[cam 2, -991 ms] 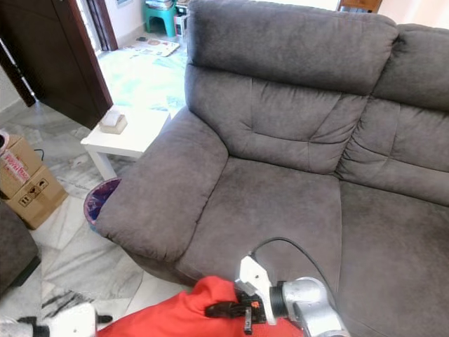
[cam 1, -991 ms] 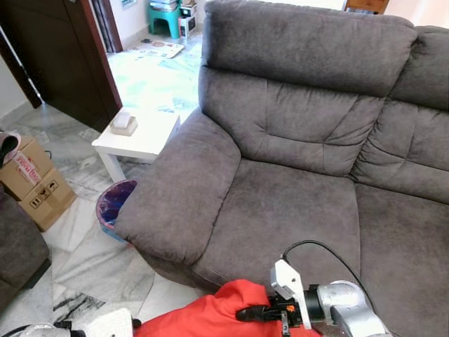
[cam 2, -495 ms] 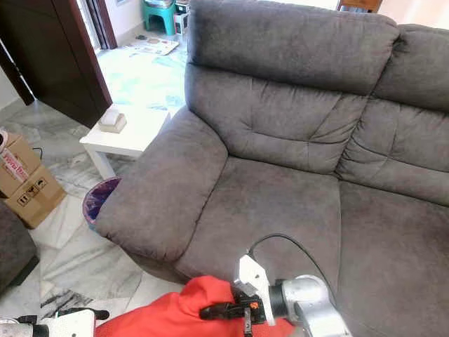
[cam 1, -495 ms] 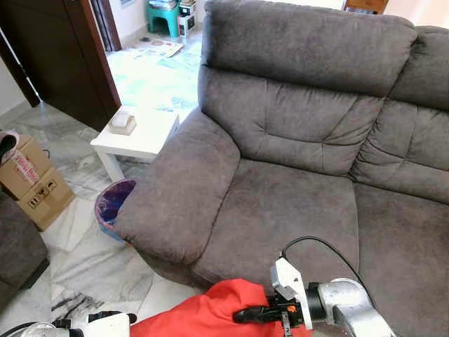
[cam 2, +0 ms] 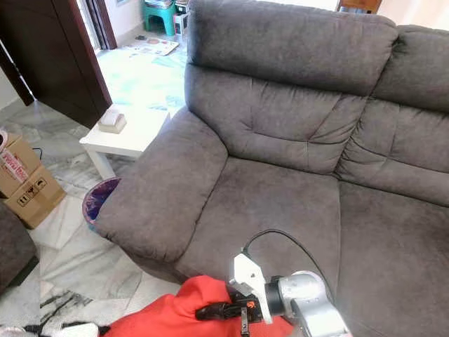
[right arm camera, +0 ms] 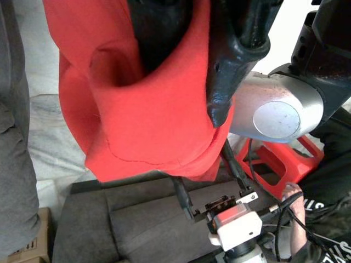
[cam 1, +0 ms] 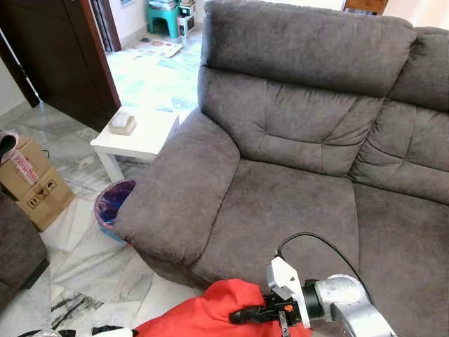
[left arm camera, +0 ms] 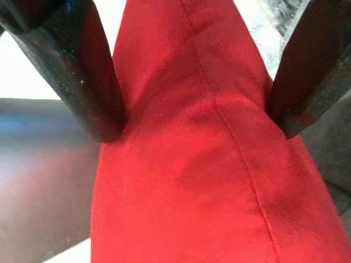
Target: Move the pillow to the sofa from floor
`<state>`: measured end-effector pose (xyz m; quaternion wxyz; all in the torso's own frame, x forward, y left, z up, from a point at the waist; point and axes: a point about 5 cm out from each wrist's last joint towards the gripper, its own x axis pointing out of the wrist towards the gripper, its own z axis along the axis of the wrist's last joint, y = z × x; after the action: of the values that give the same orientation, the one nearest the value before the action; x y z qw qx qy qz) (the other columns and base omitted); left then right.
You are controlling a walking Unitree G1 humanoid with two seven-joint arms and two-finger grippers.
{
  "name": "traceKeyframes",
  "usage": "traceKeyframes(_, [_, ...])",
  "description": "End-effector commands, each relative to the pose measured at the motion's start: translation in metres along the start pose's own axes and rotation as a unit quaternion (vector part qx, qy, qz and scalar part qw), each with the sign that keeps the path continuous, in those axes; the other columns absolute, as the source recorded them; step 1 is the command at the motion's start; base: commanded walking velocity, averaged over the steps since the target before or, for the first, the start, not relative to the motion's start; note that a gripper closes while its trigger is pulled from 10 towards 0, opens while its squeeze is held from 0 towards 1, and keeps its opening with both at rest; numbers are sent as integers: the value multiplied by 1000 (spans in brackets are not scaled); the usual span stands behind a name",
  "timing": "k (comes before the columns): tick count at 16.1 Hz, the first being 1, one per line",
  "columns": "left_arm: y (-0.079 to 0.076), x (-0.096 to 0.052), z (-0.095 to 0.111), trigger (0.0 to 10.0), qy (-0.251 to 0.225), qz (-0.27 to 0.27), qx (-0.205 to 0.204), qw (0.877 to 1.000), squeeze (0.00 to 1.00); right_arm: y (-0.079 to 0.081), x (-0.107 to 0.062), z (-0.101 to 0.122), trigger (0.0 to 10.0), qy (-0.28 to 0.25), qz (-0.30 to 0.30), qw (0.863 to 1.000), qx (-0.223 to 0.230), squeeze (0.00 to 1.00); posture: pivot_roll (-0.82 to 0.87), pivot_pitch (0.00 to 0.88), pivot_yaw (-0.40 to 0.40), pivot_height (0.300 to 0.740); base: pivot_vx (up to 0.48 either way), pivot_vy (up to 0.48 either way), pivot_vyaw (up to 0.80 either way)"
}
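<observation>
The grey sofa point(cam 1: 295, 175) was noted ahead of and above both hands, its seat unoccupied. The red pillow point(cam 1: 203, 312) was held between the hands, just short of the seat's front edge, evidently for lifting on. The right hand point(cam 1: 242, 316) was clamped on a fold of the pillow. The left hand point(left arm camera: 192, 104) was open, its fingers on either side of the pillow.

Cardboard box point(cam 1: 31, 186) on floor by the door: red lettering on its upper part, too small to read; black handling symbols on its side. No other text, label, brand or number legible in any view, save a few white letters on a person's black clothing.
</observation>
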<state>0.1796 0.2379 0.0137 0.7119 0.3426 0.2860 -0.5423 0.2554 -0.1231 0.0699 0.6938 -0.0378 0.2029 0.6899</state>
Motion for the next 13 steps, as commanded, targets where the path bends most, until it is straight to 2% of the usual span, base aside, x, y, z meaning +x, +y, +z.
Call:
traceKeyframes(1, [-9,2,-8,10000,20,-17,1,1000,1000,3,3,22,10000,-42,16,998,-43,0,176,125,-35,740,0,0,0])
traceKeyframes(5, [-7,9,-12,10000,31,13,3,999,1000,5,6,30,10000,-53,21,997,-51,0,176,125,-37,740,0,0,0])
traceKeyframes(7, [-3,14,-8,10000,12,52,1,999,1000,5,6,32,10000,-56,22,997,-53,0,176,125,-37,740,0,0,0])
traceKeyframes(8, [-2,18,-11,10000,9,67,-14,998,0,5,7,32,10000,-55,23,997,-54,0,176,125,-40,740,0,0,0])
traceKeyframes(11, [-7,23,-12,10000,-8,78,-37,996,0,7,7,31,10000,-56,23,997,-52,0,172,125,-39,740,0,0,0])
traceKeyframes(12, [-9,25,-10,1765,-15,74,-37,997,0,7,6,31,10000,-57,22,997,-50,0,169,126,-41,740,0,0,0])
traceKeyframes(13, [-11,25,-10,0,-17,69,-34,997,0,7,6,30,10000,-56,20,997,-49,0,171,125,-42,740,0,0,0])
